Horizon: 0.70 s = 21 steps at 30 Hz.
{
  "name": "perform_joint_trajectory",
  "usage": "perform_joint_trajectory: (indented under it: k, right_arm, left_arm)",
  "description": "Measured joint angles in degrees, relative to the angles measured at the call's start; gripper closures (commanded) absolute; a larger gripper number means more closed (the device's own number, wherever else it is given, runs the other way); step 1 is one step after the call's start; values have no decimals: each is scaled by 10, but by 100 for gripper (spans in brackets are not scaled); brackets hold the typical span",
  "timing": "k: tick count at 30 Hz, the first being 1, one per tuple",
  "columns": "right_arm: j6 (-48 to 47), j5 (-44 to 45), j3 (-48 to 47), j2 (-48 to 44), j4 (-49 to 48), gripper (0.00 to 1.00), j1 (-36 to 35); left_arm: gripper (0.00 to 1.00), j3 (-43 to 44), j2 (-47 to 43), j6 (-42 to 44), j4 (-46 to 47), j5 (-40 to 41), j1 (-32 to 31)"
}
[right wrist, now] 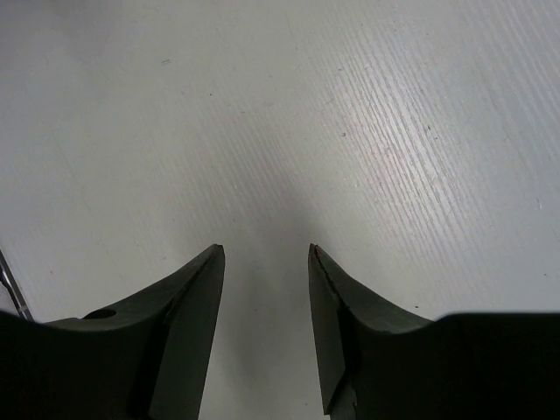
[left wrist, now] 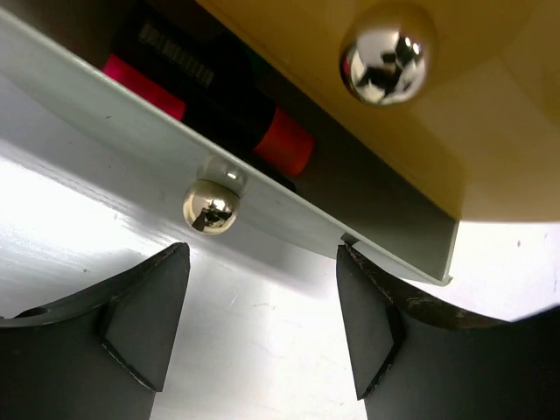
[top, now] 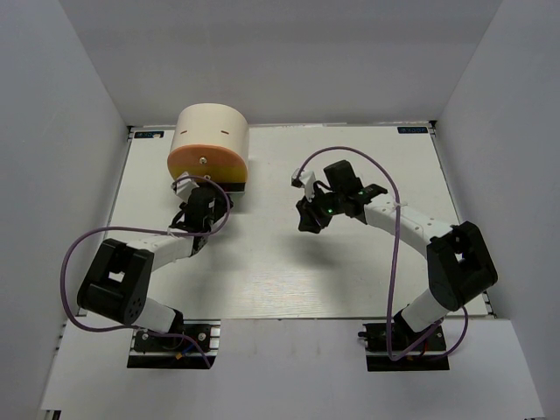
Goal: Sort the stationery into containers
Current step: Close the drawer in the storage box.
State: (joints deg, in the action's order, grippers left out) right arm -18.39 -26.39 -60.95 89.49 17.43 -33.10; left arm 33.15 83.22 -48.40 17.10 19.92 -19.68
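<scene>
Two highlighters (left wrist: 262, 131) lay in one drawer (left wrist: 131, 131) just beyond the left gripper's (left wrist: 262, 262) released jaws; the right gripper (right wrist: 267, 249) pointed downward, also released.

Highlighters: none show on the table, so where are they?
Left wrist view: highlighters lie inside the pulled-out grey drawer, behind its knob, beneath the yellow drawer.

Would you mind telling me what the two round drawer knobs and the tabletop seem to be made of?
The lower knob and upper knob look like polished chrome, metal or metallised plastic: both mirror their surroundings sharply. The tabletop looks like white painted or laminated board, semi-gloss: fine parallel grain lines and a soft sheen.
</scene>
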Motion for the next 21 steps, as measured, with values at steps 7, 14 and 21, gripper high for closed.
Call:
perform_joint_trajectory:
  k: [7, 14, 21]
  right_arm:
    - [0, -3, 1, 0, 0, 50, 5]
    - [0, -6, 9, -1, -2, 50, 9]
    - [0, -8, 9, -2, -5, 50, 13]
  left_arm:
    - [23, 12, 1, -44, -10, 35, 1]
    - [23, 35, 20, -78, -21, 52, 6]
    - [25, 63, 45, -96, -30, 59, 7]
